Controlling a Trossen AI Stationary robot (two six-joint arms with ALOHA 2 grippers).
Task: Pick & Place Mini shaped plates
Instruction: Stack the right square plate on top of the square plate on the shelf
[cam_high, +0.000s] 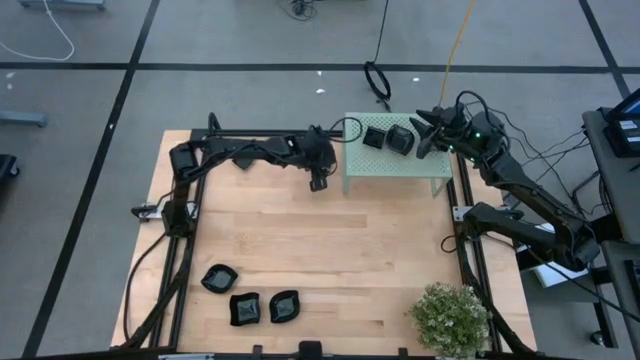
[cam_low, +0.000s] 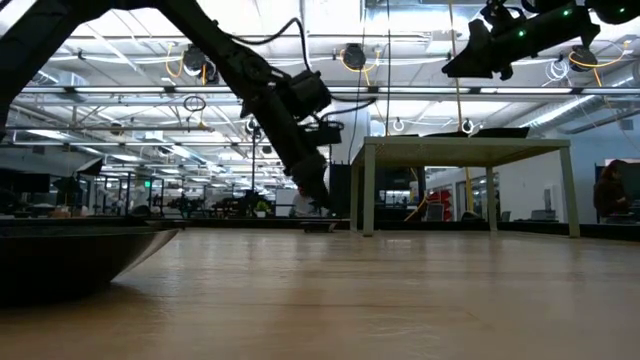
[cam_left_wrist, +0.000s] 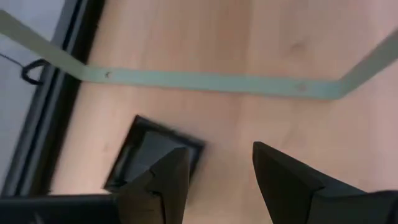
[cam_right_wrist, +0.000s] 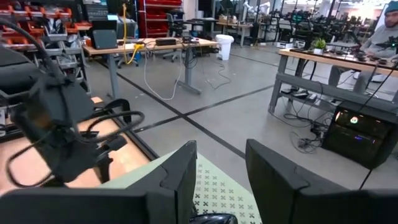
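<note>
The table (cam_high: 300, 240) carries a green stand (cam_high: 397, 170) at its far edge. The left gripper (cam_high: 319, 180) hangs beside it, jaws spread and empty; the right gripper (cam_high: 425, 133) is over it, jaws also spread. Two plates (cam_high: 388, 138) lie on the stand, three plates (cam_high: 250, 297) near the front.

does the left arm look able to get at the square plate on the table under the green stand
Probably yes. The left gripper hangs open just above the square plate, which lies flat on the wood beside the green stand's leg frame. Nothing sits between fingers and plate, though the nearby frame bar leaves little room.
</note>
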